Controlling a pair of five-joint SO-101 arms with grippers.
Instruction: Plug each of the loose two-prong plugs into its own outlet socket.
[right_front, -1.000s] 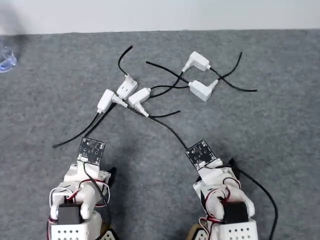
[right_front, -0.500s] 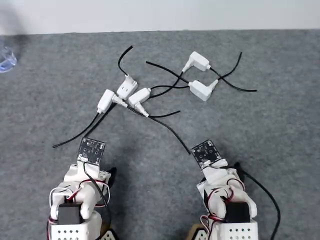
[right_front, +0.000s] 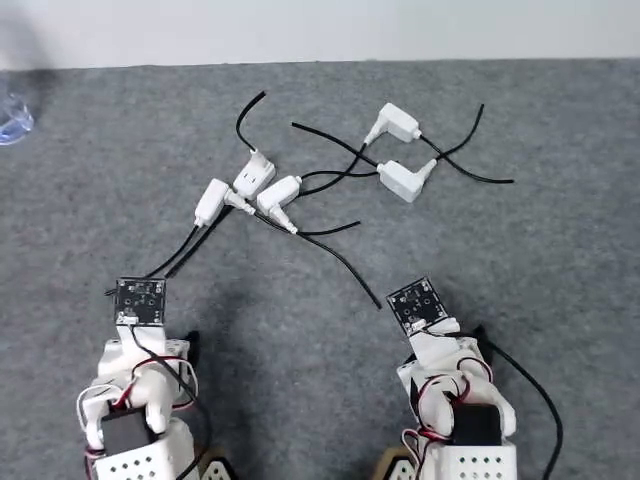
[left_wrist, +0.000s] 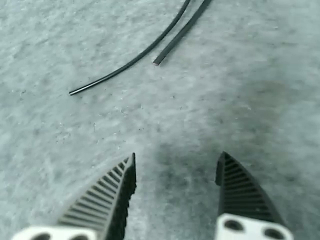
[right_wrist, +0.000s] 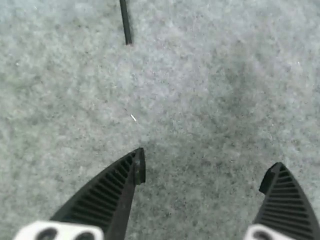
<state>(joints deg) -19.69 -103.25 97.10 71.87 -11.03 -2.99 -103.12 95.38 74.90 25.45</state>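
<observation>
far half of surface (right_front: 560, 250): three corded plug pieces (right_front: 253, 176) bunched left of centre; two corded plug pieces (right_front: 403, 181) to their right, one behind the other | cords (right_front: 340, 262) cross between the groups and trail toward the arms | near edge: left arm (right_front: 135, 370) and right arm (right_front: 445, 385) well apart; two cord ends (left_wrist: 156, 62) ahead of left tool (left_wrist: 177, 156); one cord end (right_wrist: 127, 40) ahead of right tool (right_wrist: 208, 157)

Wht plugs (right_front: 212, 202) w/ blk cords (right_wrist: 125, 22) on grey carpet (right_front: 520, 260).
</observation>
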